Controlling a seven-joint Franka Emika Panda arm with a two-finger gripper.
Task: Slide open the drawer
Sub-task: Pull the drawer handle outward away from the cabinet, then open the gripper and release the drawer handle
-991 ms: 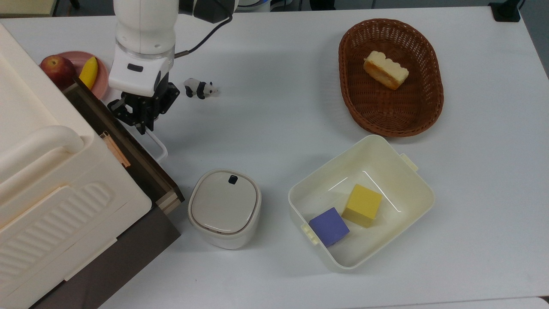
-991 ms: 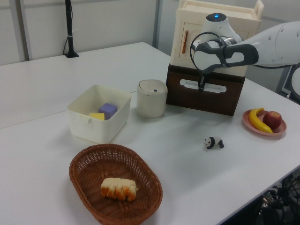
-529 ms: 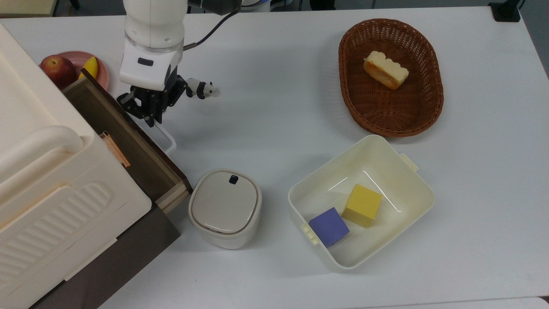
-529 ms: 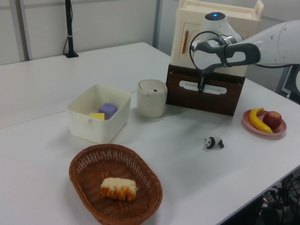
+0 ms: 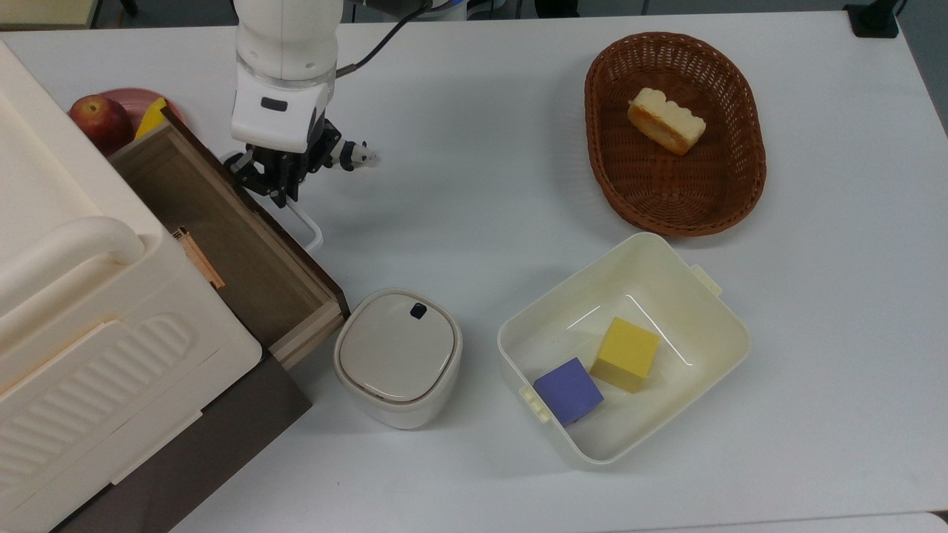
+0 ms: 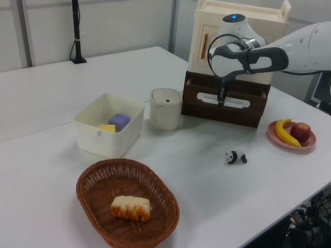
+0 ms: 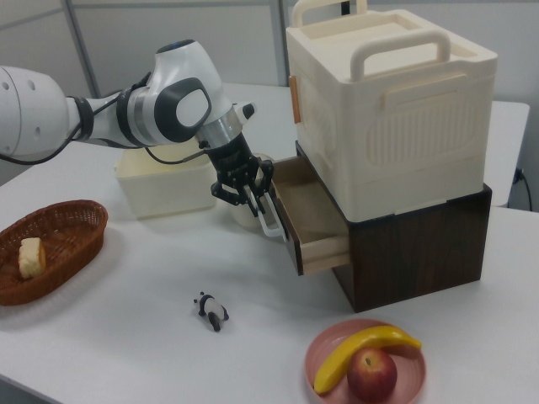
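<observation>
On the white worktop [image 5: 474, 111] stand one dark cabinet [image 7: 421, 244] with one drawer [image 5: 222, 229], one cream box [image 7: 387, 109] on top of it, one lidded pot [image 5: 398, 357], one tub [image 5: 696, 303] holding two cubes, a purple [image 5: 568, 390] and a yellow [image 5: 626, 353], one wicker basket [image 5: 748, 185] with one piece of cake [image 5: 665, 120], one toy panda [image 6: 236, 157], and one pink plate [image 7: 337, 345] carrying one apple [image 7: 371, 374] and one banana [image 7: 362, 349].

The drawer is at the worktop's left edge in the top view, partly out of the cabinet, its pale wooden inside open to sight and its dark front panel turned toward the middle of the worktop. Its near corner lies just beside the pot. A second ago only a narrow strip of the inside showed; half a second ago more; now the drawer has come out farther, and the pot has shifted a little toward the top view's right, with its lid turned slightly.

The arm reaches in from the worktop's far edge in the top view, with the wrist bent down so that the end effector [image 5: 280, 186] points at the drawer front. It has moved along with the drawer, away from the cabinet. Its fingers [image 7: 253, 199] are drawn narrow around the white handle [image 5: 309, 231], gripping it near the middle. In the top view the panda sits just past the wrist, partly covered by it.
</observation>
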